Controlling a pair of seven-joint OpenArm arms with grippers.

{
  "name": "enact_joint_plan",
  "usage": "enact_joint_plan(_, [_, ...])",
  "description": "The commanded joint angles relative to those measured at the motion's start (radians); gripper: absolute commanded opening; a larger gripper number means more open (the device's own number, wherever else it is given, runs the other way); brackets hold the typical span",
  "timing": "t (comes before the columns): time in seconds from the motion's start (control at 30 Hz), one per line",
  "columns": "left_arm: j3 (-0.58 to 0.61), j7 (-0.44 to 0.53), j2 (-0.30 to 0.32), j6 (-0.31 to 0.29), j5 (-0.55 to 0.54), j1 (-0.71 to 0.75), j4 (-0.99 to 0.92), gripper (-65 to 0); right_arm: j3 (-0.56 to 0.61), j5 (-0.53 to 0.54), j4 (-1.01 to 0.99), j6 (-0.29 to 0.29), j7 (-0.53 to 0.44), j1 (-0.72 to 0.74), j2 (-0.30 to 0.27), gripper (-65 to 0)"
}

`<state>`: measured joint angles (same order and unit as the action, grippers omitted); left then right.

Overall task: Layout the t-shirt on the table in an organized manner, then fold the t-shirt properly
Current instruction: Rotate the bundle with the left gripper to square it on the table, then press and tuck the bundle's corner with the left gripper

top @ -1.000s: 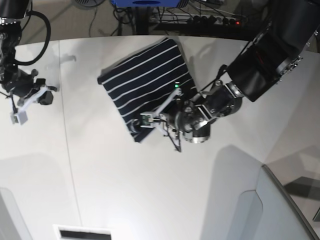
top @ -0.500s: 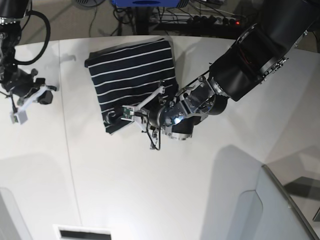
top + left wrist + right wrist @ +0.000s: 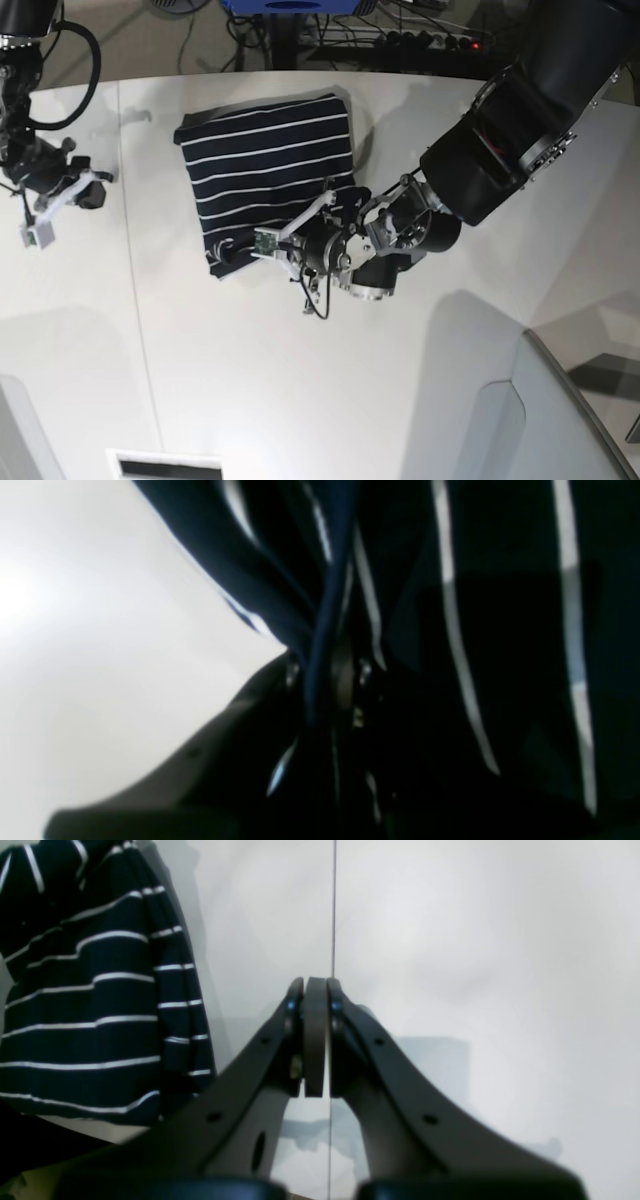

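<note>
The dark navy t-shirt with thin white stripes (image 3: 268, 178) lies folded into a compact, almost square packet on the large white smooth table (image 3: 300, 380), in the far middle part of it, a little to the left of centre in the base view. The packet is slightly rotated: its upper edge rises toward the right, and its somewhat longer axis runs from the far edge of the table toward the near side. The white stripes run across the packet, roughly from left to right. The near left corner of the fabric is a little bunched.

The left gripper (image 3: 294, 240), on the black arm that reaches in from the right of the base view, is at this near left corner. In the left wrist view its jaws are almost closed and a fold of the striped fabric (image 3: 320, 630) is pinched between them, so it is grasping the t-shirt.

The right gripper (image 3: 315, 990) is at the left side of the table, well apart from the t-shirt. Its two black fingers (image 3: 295, 1005) are pressed together over the thin seam line (image 3: 333, 905) of the table, and they hold nothing.
</note>
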<state>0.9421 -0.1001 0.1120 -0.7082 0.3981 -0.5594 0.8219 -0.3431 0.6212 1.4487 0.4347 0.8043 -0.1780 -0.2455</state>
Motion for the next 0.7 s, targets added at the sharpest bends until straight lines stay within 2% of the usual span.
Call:
enact_joint_plan(0.0, [-0.002, -0.010, -0.011, 0.010, 0.031, -0.032, -0.019, -65.0, -0.007, 0.012, 0.014, 0.003, -0.013, 0.010, -0.013, -64.8])
enact_joint_plan(0.27, [-0.001, 0.135, -0.071, 0.010, 0.032, -0.070, -0.115, -65.0, -0.001, 0.012, 0.014, 0.003, -0.010, 0.008, -0.013, -64.8])
enact_joint_plan(0.33, [0.001, 0.147, -0.076, 0.010, 0.032, -0.070, -0.115, -65.0, -0.001, 0.012, 0.014, 0.003, -0.010, 0.008, -0.013, -64.8])
enact_joint_plan(0.5, [0.111, 0.158, -0.082, 0.010, 0.023, -0.081, -0.117, -65.0, 0.000, 0.012, 0.014, 0.003, -0.009, 0.008, -0.013, -64.8])
enact_joint_plan(0.67, [0.111, 0.156, -0.082, 0.010, 0.020, -0.084, -0.117, -65.0, 0.000, 0.012, 0.014, 0.003, -0.012, -0.002, -0.012, -64.8])
